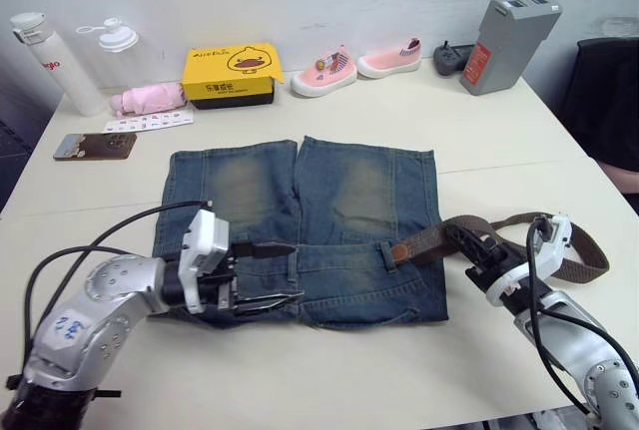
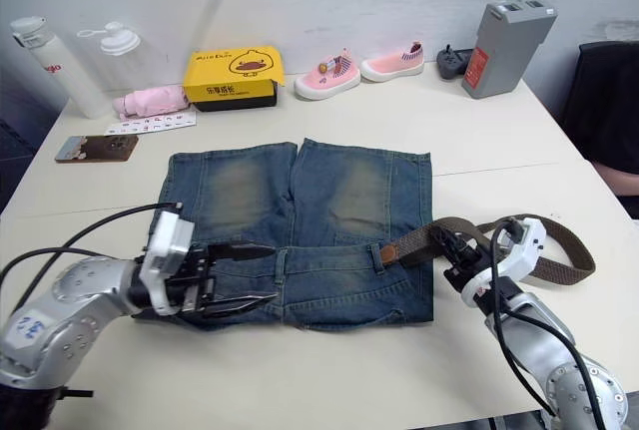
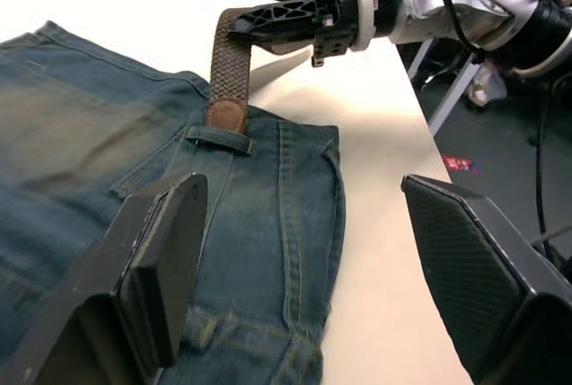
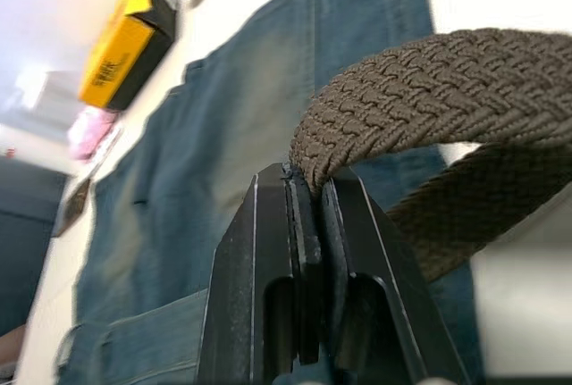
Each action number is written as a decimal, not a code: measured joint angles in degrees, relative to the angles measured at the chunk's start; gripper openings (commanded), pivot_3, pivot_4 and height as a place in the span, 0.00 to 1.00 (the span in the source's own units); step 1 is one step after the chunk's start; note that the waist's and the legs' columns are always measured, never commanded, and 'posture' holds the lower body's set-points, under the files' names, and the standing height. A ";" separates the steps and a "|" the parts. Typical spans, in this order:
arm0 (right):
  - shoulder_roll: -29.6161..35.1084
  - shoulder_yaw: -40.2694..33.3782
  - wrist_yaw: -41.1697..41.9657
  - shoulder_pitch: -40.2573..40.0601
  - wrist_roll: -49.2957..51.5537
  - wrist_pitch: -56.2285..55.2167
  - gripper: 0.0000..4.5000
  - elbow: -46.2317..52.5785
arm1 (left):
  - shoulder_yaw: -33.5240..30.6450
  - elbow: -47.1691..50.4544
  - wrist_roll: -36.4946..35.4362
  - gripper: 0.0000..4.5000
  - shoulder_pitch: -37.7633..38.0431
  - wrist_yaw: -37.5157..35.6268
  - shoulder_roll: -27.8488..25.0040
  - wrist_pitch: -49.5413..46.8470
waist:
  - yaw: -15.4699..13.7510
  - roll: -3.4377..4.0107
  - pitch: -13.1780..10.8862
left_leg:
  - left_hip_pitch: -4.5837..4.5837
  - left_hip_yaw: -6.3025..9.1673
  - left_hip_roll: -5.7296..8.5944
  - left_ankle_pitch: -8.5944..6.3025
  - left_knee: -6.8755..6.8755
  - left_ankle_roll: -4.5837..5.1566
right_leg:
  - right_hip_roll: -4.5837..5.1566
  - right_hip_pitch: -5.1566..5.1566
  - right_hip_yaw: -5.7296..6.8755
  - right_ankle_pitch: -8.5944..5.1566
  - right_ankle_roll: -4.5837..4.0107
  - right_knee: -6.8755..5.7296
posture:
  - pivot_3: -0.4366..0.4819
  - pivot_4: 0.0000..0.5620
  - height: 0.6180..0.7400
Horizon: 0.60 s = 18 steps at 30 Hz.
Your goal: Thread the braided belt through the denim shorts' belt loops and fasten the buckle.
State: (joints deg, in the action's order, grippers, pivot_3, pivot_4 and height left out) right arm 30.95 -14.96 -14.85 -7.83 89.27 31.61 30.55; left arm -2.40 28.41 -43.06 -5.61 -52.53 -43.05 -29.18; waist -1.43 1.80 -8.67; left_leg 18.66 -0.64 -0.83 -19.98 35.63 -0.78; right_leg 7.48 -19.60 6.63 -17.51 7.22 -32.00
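Observation:
The denim shorts lie flat on the table with the waistband folded back across their middle. The braided belt runs in from the right. Its leather-tipped end sits at a belt loop on the right part of the waistband. My right gripper is shut on the belt just off the shorts' right edge, and the strap curls in a loop behind it. My left gripper hovers open over the left half of the waistband, holding nothing. The buckle is hidden.
Along the far edge of the table stand two bottles, a yellow box, two pink shoes, a controller and a grey case. A phone and a pink bundle lie at the far left. A black chair is at the right.

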 measured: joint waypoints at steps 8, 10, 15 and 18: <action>-1.01 0.80 1.66 -0.48 -6.79 0.88 0.00 -0.10 | 2.67 -2.09 2.91 0.85 -4.47 1.79 2.91 -1.38 | -0.04 -0.07 -0.02 | 0.05 0.01 -0.01 0.05 0.05 -0.10 | 0.00 -0.05 -0.13 0.00 -0.01 0.01 | 0.48 0.27 0.77; -1.00 0.71 2.03 -0.32 -8.80 0.85 0.00 0.37 | 2.75 -2.30 3.27 0.85 -4.86 2.00 3.20 -1.51 | -0.04 -0.08 -0.03 | 0.09 0.02 -0.01 0.05 0.04 -0.09 | 0.00 -0.07 -0.12 0.00 -0.01 -0.04 | 0.48 0.27 0.77; -1.92 2.88 2.16 0.31 -12.87 1.73 0.00 2.70 | 3.00 -2.38 4.26 0.85 -6.80 2.29 4.10 -1.91 | -0.04 -0.18 0.02 | 0.09 0.04 -0.02 0.06 0.05 -0.10 | -0.03 -0.05 -0.09 0.01 -0.01 -0.07 | 0.48 0.27 0.77; -4.64 6.86 0.67 0.56 -15.23 3.63 0.00 2.39 | 4.27 -3.65 6.13 0.85 -8.60 1.33 4.49 -0.75 | -0.01 -0.20 0.04 | 0.09 0.03 0.00 0.06 0.06 -0.11 | -0.02 -0.06 -0.11 0.01 -0.01 -0.09 | 0.48 0.27 0.77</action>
State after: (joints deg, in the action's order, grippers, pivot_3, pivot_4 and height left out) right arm 26.31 -8.10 -14.18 -7.26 74.04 35.23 32.94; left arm 1.88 24.76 -36.93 -14.21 -51.20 -38.56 -29.93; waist -1.44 1.61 -8.64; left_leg 18.74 -0.62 -0.83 -19.92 35.69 -0.88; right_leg 7.47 -19.67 6.51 -17.50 7.21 -32.08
